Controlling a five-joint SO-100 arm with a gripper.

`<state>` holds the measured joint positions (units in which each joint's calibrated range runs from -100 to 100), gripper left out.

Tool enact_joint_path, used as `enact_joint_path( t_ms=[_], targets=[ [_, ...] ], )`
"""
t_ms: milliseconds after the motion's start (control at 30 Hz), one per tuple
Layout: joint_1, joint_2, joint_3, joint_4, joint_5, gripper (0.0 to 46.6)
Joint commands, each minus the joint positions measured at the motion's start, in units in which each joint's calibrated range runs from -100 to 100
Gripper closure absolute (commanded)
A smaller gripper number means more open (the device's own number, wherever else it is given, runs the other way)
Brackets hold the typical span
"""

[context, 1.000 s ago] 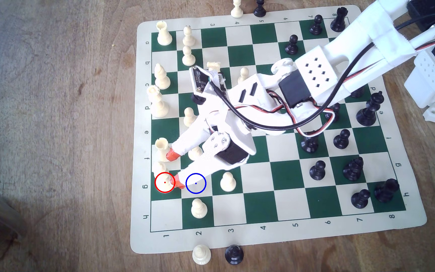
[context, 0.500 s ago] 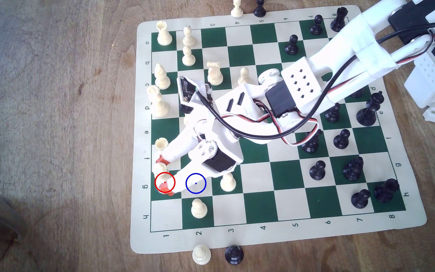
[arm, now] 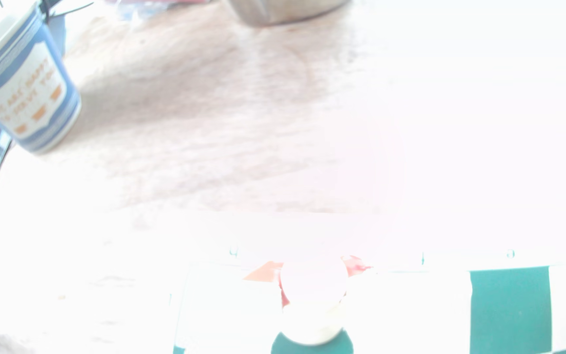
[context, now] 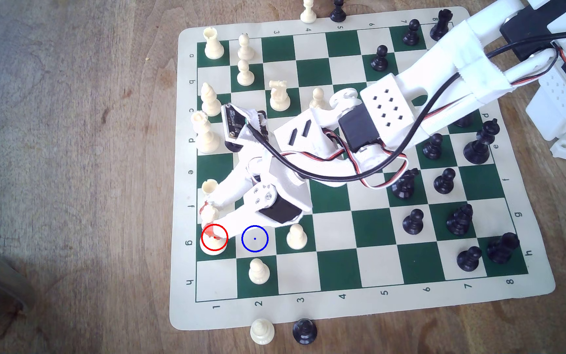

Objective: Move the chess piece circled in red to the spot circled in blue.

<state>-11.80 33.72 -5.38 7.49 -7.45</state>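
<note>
A: Where is the chess piece (context: 211, 227) found?

B: It is seen on the green square ringed in red, in row g of file 1, at the edge of the chessboard (context: 360, 308) on the exterior view's left. Its round base rests on that square. A cream rook (context: 210, 188) is placed just beside it on the neighbouring square, farther up the same file.

A: And how is the gripper (context: 206, 219) set?

B: It is lowered over the piece, with one red-tipped finger seen on each side of the upper body. The fingers are drawn in close around the piece; whether firm contact is made cannot be told, since the wrist view is washed out by glare. There the piece (arm: 313, 299) is shown as a pale rounded shape with red tips at both flanks.

A: Where is the spot (context: 254, 238) placed?

B: The cream square marked with the blue ring lies directly next to the ringed green square, toward the exterior view's right. Nothing is stood on it. A cream pawn (context: 296, 236) is found one square beyond it, and another pawn (context: 259, 271) on the green square below it.

A: Anything else noted?

B: A blue-banded paper cup (arm: 24, 85) is seen on the wooden table (context: 70, 170) in the wrist view.
</note>
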Motion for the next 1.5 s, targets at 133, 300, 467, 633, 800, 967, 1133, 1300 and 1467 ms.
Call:
enact_joint_path(
  t_ms=[133,300,467,633,800,967,1133,1300,1467],
  targets=[
    [0.3,-5.9,-9.7,10.3,-0.5,46.4],
    [0.8,-8.2,-13.0,17.2,-0.3,46.4],
    [1.0,-11.7,-12.5,19.8,-0.3,46.4],
    [0.8,-15.2,-8.7,20.4,-0.2,46.4],
    [0.1,-19.0,-4.2,21.1,-0.2,46.4],
    [-0.7,-19.8,2.1,19.4,-0.1,46.4],
    [-0.9,-19.8,3.6,19.0,-0.3,46.4],
    [-0.7,-18.8,4.0,17.8,-0.4,46.4],
    [-0.5,-17.1,3.7,15.8,-0.1,46.4]
  ],
)
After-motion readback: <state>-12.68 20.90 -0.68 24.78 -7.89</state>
